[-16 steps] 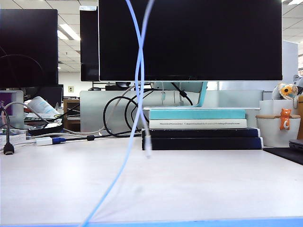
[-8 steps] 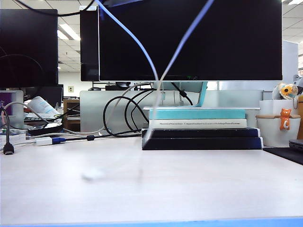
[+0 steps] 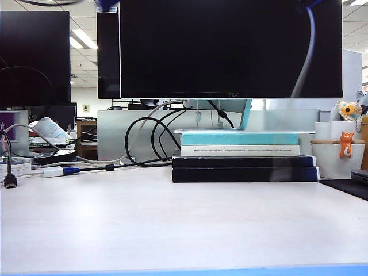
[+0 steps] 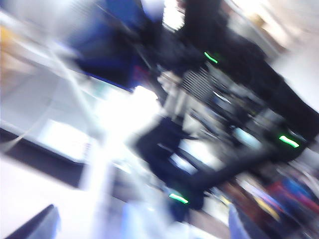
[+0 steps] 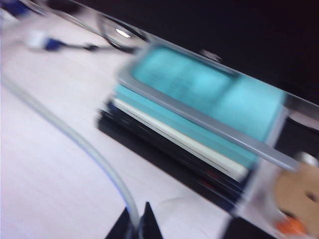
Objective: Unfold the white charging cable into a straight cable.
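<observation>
Right pincer (image 5: 135, 225): clamped on the white charging cable (image 5: 75, 142), high over the tabletop (image 3: 184, 224).
Left pincer (image 4: 139, 226): spread apart, gripping nothing; view blurred.
Cable: lifted clear, trailing from the right pincer.
Progress: unfolded in the air; still to lay straight.

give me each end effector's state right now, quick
Left end effector: above the exterior view's top edge, wrist view too blurred to show it; open by its reading, nothing seen held.
Right end effector: shut on the white charging cable.
</observation>
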`<state>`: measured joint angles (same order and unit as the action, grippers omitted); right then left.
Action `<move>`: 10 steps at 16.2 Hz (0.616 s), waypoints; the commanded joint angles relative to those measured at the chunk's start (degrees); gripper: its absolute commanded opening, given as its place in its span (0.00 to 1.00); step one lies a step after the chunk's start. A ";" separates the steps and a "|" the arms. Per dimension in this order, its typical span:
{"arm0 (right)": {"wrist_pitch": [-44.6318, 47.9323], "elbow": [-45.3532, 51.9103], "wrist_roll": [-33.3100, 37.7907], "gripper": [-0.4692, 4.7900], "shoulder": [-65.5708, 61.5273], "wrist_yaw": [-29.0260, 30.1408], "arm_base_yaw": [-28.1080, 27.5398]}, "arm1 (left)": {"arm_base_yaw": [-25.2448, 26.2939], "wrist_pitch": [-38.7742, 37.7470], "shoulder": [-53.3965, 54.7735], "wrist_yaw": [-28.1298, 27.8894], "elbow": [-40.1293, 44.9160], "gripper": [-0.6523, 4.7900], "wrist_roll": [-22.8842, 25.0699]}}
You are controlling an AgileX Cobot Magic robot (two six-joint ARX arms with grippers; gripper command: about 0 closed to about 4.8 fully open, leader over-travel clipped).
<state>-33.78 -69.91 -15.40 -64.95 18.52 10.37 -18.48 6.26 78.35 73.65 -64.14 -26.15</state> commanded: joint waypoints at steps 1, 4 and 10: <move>-1.66 -0.28 -2.12 0.09 0.48 -3.87 -0.04 | 4.70 -10.16 -2.38 -10.88 -0.20 1.00 9.44; -3.96 -0.28 -3.89 0.09 1.64 -8.33 -0.02 | 6.60 -27.69 -2.64 -27.12 -0.20 1.00 24.15; -9.46 -0.28 -9.35 0.09 4.61 -17.49 0.02 | 6.54 -35.47 -3.21 -55.89 0.42 1.00 35.76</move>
<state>-41.21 -69.95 -24.08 -60.51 1.48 10.44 -12.01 -30.20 75.64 25.98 -63.53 8.08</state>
